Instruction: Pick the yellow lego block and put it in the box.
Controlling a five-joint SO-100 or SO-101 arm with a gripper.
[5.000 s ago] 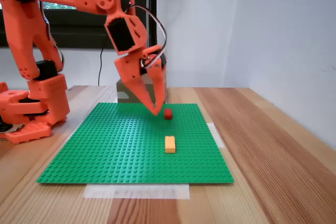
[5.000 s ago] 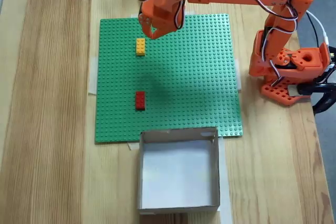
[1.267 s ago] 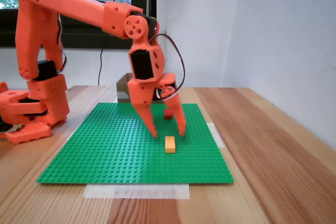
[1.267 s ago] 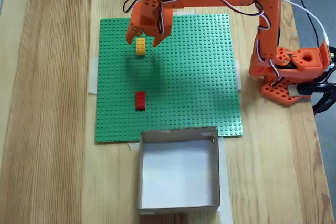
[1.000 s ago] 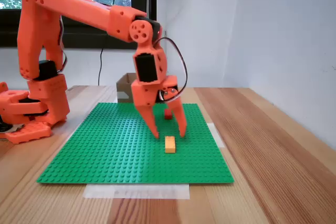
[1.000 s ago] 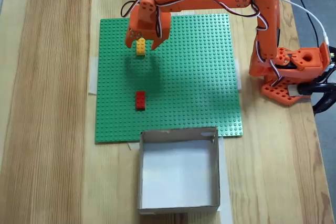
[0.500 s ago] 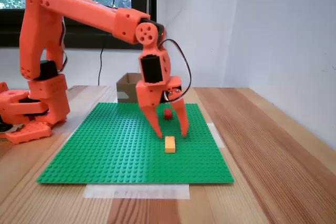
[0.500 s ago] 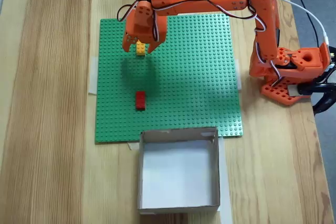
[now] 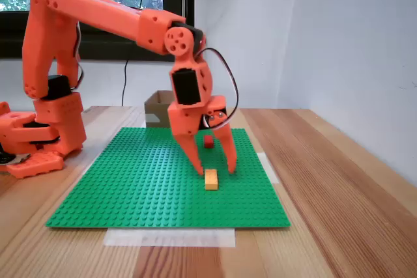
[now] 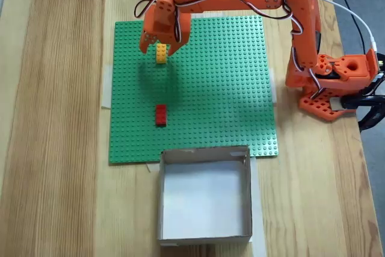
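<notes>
The yellow lego block [image 9: 211,179] [image 10: 161,53] lies flat on the green baseplate [image 9: 130,187] [image 10: 216,88]. My orange gripper [image 9: 217,172] [image 10: 157,52] points down over it and is open, with one finger on each side of the block and the tips low near the plate. Whether the fingers touch the block I cannot tell. The brown cardboard box [image 10: 204,151] stands off the plate's edge, at the bottom of a fixed view, with nothing in it. In the other fixed view the box [image 9: 159,109] sits behind the arm.
A small red brick [image 9: 208,140] [image 10: 160,115] rests on the plate between the yellow block and the box. The arm's orange base [image 9: 39,135] [image 10: 331,82] stands on the wooden table beside the plate. A white wall runs along the right of a fixed view.
Over the last second the open gripper has shifted over the yellow block and come down lower around it. The block, the red brick and the box have not moved.
</notes>
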